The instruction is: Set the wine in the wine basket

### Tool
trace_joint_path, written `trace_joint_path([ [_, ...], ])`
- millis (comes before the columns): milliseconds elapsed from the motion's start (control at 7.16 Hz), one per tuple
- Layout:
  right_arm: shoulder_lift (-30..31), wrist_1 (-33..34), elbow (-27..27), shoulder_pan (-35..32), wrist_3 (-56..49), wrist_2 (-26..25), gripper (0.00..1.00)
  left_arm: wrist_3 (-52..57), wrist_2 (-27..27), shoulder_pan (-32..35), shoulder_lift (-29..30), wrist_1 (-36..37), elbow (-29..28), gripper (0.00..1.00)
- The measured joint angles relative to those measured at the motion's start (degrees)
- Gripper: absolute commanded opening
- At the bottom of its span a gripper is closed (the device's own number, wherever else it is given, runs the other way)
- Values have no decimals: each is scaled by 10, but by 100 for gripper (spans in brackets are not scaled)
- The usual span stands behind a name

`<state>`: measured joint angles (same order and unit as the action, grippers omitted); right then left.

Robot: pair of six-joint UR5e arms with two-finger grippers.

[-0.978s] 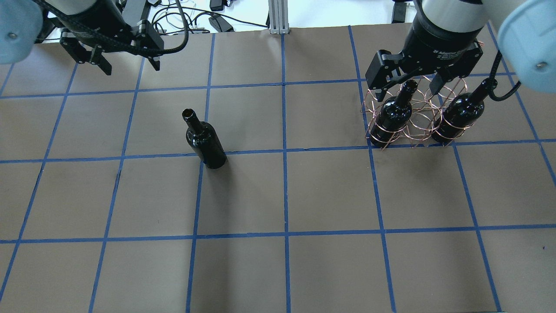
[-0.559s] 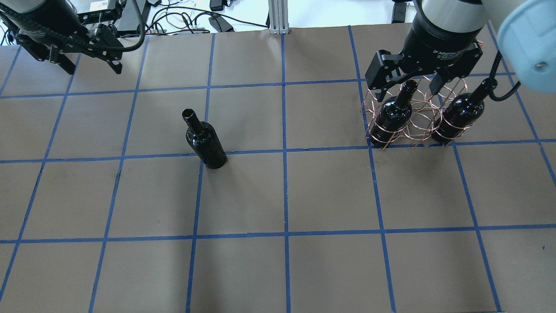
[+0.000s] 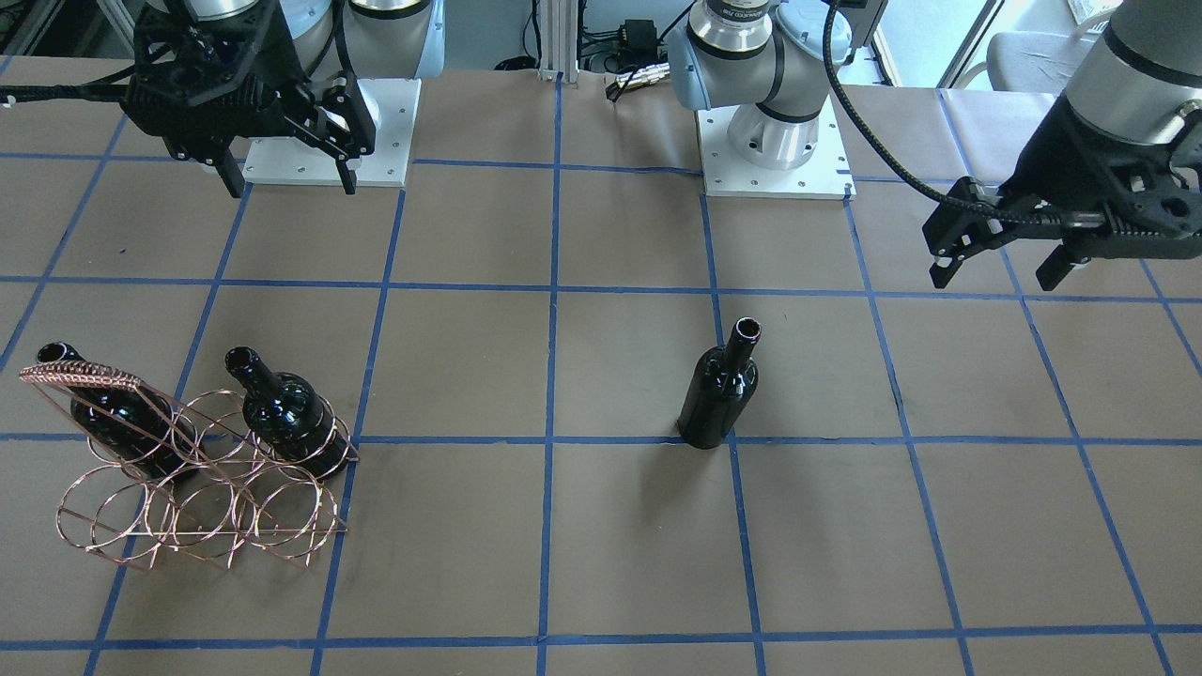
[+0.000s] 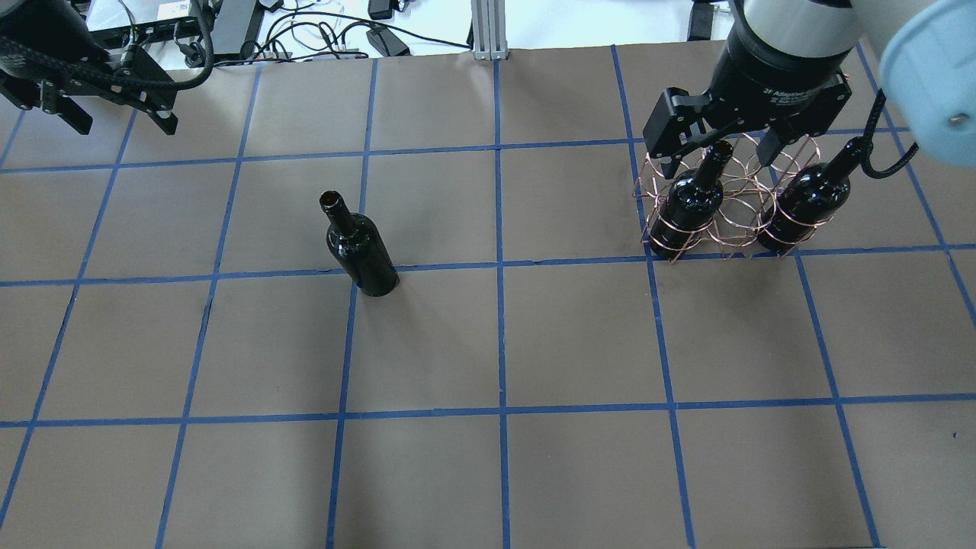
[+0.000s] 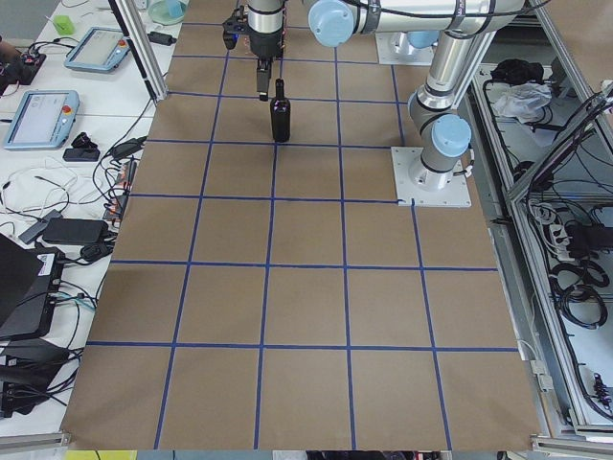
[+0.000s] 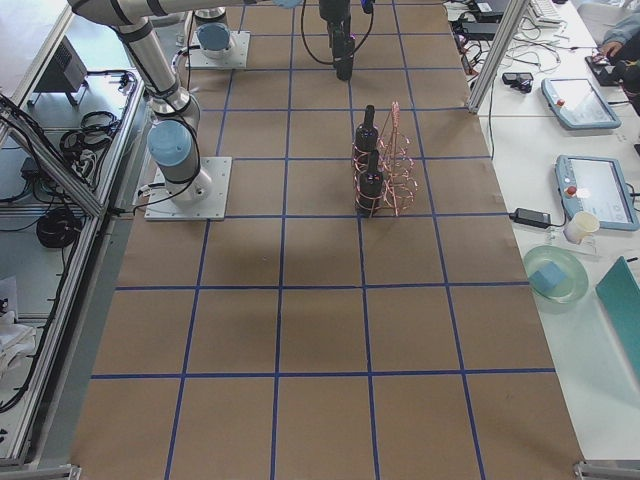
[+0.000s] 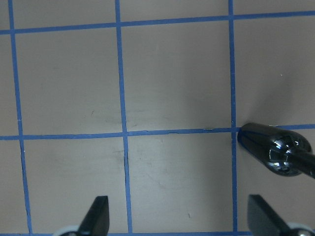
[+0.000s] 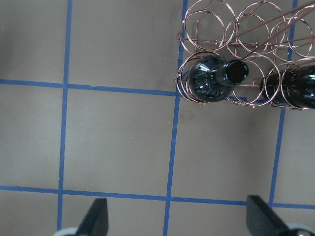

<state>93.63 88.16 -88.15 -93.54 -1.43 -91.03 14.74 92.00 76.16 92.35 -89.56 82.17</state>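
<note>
Left gripper (image 4: 122,122) has swung farther out toward the table's (image 4: 534,343) left edge, away from the wine (image 4: 361,248). That's a retreat, not a reach! Its jaws gape wide with nothing in them. It rides high, fingers pointing down, and its wrist view catches the wine only at the right rim. The wine stands upright and alone around the table's middle, untouched, so the last bottle looks no closer to home.

Farther out, toward the far edge and off to the right, the basket (image 3: 83,377) carries two bottles (image 4: 690,206) at its ends. Free rings sit between them, room for a third, I'd judge. Right gripper (image 3: 289,178) has barely stirred: spread wide, empty, hanging high with fingers down, the basket at the top of its wrist view. My read: the left arm must turn back before any pick-up starts.
</note>
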Motion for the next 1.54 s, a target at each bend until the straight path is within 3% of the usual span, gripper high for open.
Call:
trace_joint_path([
  [698,-2,-1,1,4,5,8,100,0,-3,-35,-14,-16,6,100],
  [1117,-39,48,11,-4,23,29,100,1,-4,-33,-24,-33,13,100],
  [1536,-136,62,107,-98,163,18,100,1,-5,-33,-30,-35,17,100],
])
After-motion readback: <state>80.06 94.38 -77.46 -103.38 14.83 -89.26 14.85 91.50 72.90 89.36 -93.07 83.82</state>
